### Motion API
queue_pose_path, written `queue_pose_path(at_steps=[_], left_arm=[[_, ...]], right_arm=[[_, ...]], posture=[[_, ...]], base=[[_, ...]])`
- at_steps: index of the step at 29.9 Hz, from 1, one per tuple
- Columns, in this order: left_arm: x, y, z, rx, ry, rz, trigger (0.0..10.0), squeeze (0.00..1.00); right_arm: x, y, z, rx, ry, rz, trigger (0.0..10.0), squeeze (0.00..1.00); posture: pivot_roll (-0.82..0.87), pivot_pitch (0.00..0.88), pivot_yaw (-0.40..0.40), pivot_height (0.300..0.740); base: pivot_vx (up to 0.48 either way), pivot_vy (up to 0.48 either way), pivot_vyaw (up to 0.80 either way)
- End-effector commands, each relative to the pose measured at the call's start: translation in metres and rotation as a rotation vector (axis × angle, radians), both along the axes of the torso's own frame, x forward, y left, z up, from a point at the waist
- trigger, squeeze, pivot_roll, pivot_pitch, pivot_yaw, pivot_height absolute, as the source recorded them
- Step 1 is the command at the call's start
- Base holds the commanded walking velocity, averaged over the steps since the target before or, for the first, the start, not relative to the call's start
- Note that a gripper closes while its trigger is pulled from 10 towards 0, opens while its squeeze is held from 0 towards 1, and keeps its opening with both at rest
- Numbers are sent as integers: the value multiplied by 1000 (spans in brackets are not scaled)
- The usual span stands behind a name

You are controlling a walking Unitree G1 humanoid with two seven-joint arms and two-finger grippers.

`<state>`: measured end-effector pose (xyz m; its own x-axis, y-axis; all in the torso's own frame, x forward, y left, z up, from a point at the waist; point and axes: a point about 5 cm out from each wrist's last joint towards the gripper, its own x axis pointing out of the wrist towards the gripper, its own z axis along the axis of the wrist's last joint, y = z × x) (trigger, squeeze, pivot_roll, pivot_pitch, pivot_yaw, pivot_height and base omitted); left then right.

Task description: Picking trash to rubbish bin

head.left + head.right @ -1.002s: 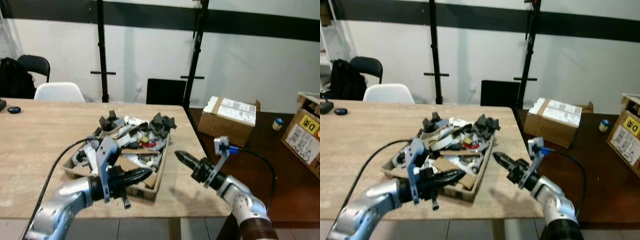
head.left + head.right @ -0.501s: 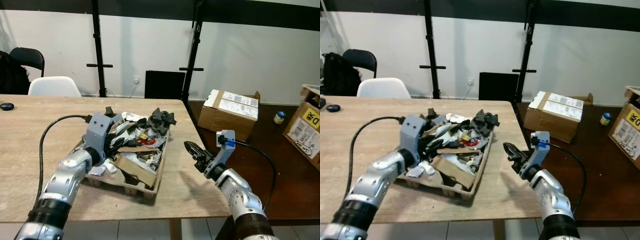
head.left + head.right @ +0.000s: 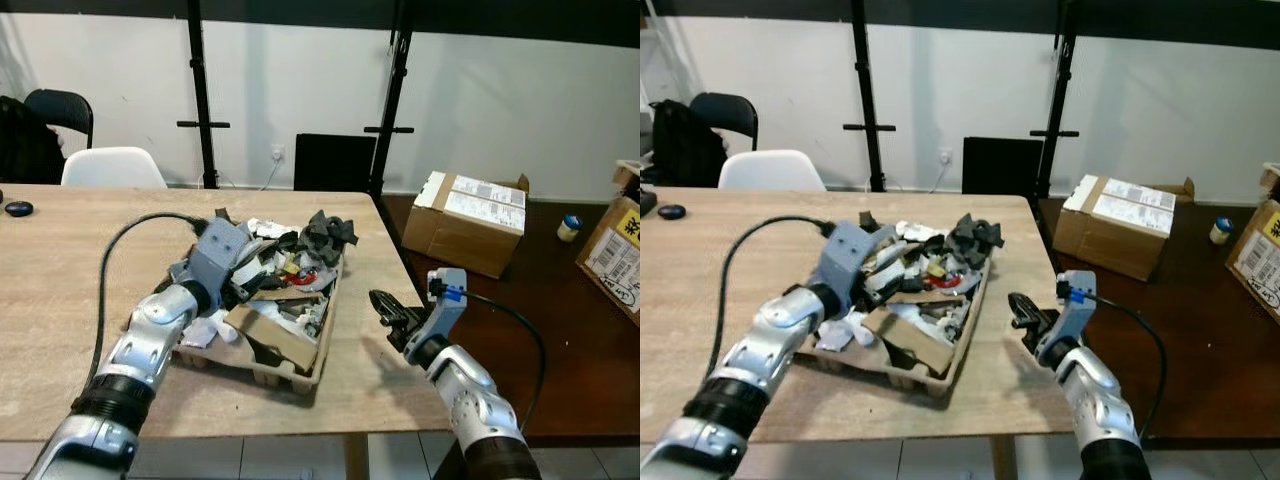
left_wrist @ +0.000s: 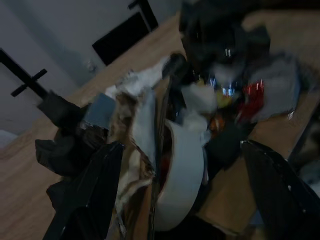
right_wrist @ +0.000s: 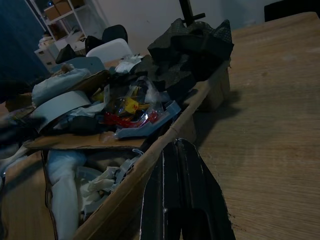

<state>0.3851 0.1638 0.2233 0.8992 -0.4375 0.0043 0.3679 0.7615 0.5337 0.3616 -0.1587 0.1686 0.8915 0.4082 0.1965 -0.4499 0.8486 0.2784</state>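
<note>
A cardboard tray (image 3: pixel 303 368) heaped with mixed trash (image 3: pixel 296 262) sits on the wooden table (image 3: pixel 70 290). The heap holds black scraps, white plastic, brown card and a red wrapper (image 5: pixel 131 118). My left gripper (image 4: pixel 181 146) is down in the heap at the tray's left side, open, its fingers (image 4: pixel 85 200) wide apart around a white tape roll (image 4: pixel 182 175) without closing on it. My right gripper (image 3: pixel 385 308) hovers low over the table just right of the tray, shut and empty, pointing at the tray wall (image 5: pixel 165 145).
Cardboard boxes (image 3: pixel 465 220) stand on the dark table to the right. Two black stand poles (image 3: pixel 392 100) and a black panel (image 3: pixel 335 162) rise behind the table. A white chair (image 3: pixel 112 166) and a black mouse (image 3: pixel 18 208) are at the far left.
My left gripper has gone from the tray's front edge up and into the trash heap. The right gripper has dropped slightly beside the tray. The camera has shifted.
</note>
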Motion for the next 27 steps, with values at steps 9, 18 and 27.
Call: queue_pose_path(at_steps=[9, 18, 27], left_arm=[[16, 17, 2, 161, -87, 201, 10000, 0], [20, 17, 0, 135, -76, 205, 588, 0], [20, 11, -6, 83, -44, 169, 0, 0]], right_arm=[[-6, 18, 2, -20, -29, 36, 10000, 0], [-7, 16, 1, -32, -23, 27, 10000, 0], [-7, 12, 0, -40, -17, 7, 10000, 0]], posture=[[-53, 147, -24, 740], [-53, 146, -23, 740], [-54, 146, -21, 740]], base=[[0, 0, 0], [0, 0, 0], [0, 0, 0]])
